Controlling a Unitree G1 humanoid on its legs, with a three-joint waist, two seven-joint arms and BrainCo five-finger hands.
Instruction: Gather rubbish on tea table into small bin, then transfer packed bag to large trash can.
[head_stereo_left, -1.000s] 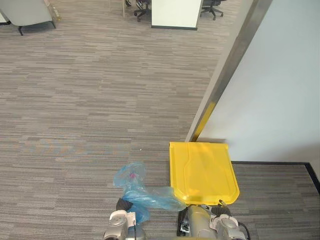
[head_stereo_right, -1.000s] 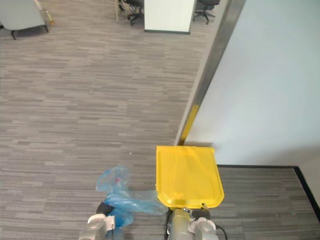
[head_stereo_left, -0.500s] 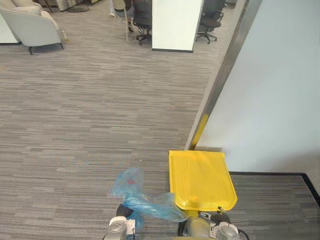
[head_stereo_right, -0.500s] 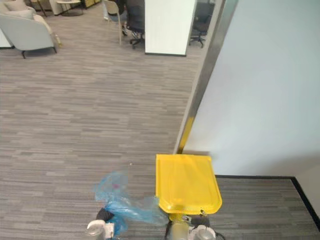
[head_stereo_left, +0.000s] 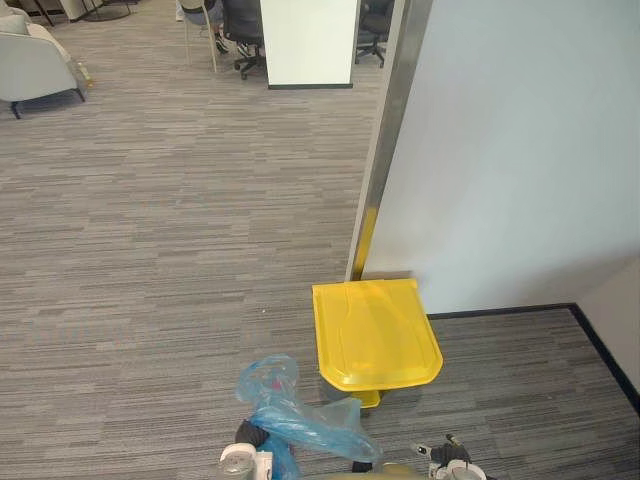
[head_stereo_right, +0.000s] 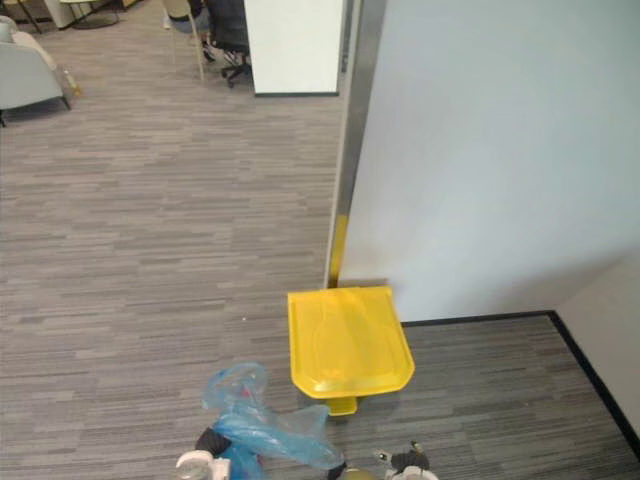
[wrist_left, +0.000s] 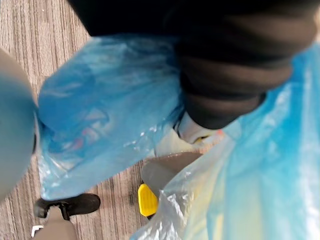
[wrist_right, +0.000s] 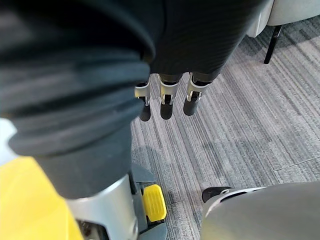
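A blue bag (head_stereo_left: 298, 425) shrouds the left hand (wrist_left: 225, 80), its grasp closed on the plastic. Fingers of the right hand (wrist_right: 166, 102) hang straight and empty, the yellow-lidded bin (head_stereo_left: 375, 335) near them.

My left hand (head_stereo_left: 246, 434) sits low at about 7 o'clock in the head view, with its dark ribbed cover uppermost. My silver left wrist (head_stereo_left: 238, 463) is just beneath it at the bottom edge. My right wrist (head_stereo_left: 450, 467) shows at about 5 o'clock, roughly level with the left. My right hand (wrist_right: 200, 45) hangs relaxed, its fingers (wrist_right: 167, 102) straight and side by side. Their dark tips point downward and hold nothing.
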